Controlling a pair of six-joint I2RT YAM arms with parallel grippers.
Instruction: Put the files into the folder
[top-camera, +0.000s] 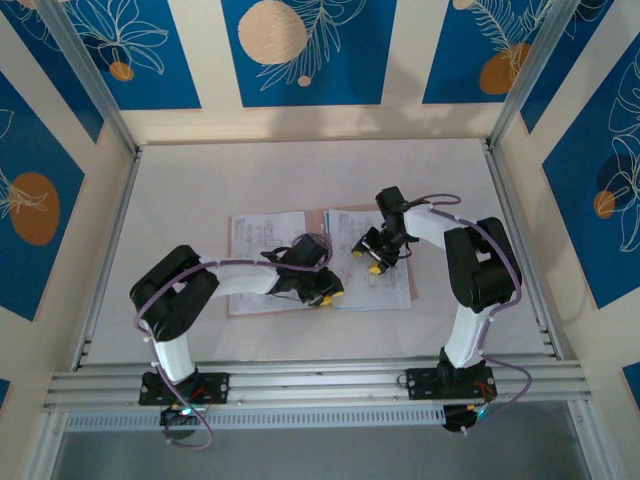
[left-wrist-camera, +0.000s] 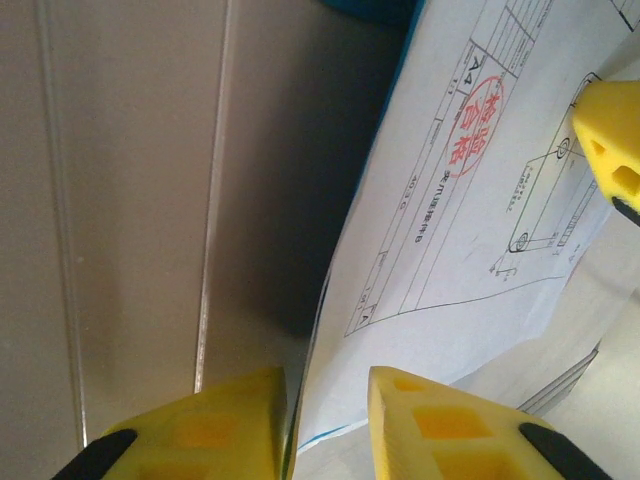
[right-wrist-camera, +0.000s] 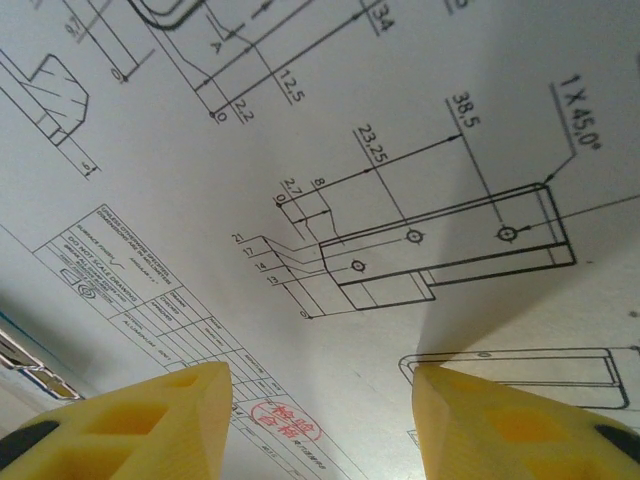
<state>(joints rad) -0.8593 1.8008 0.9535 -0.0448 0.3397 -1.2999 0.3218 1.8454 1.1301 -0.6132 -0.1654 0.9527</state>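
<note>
Folder: the folder (top-camera: 245, 303) lies open and flat on the bench (top-camera: 300, 170), right in front of my two arms, not closed yet.
Files, left side: one white printed sheet (top-camera: 262, 235) sits on the left leaf, looks square enough.
Files, right side: another printed sheet (top-camera: 385, 285) lies just right of the hinge. From my left wrist view its near edge curls up off the tan card, and a cyan sheet (left-wrist-camera: 365, 8) peeks out at the top.
Left gripper: my left gripper (left-wrist-camera: 327, 430) has its fingers a little apart, with that lifted paper edge running into the gap. They're around the edge, not pinching it as far as I can see.
Right gripper: my right gripper (right-wrist-camera: 320, 420) is spread wide and sits low over the drawing sheet. I can't tell if the tips actually touch the paper.
Done so far: I'd say the paper is mostly on the folder.
Left to do: flatten and square up that right stack, tuck the cyan one in, then swing a leaf over to close it.
Progress guess: past halfway, not finished.
</note>
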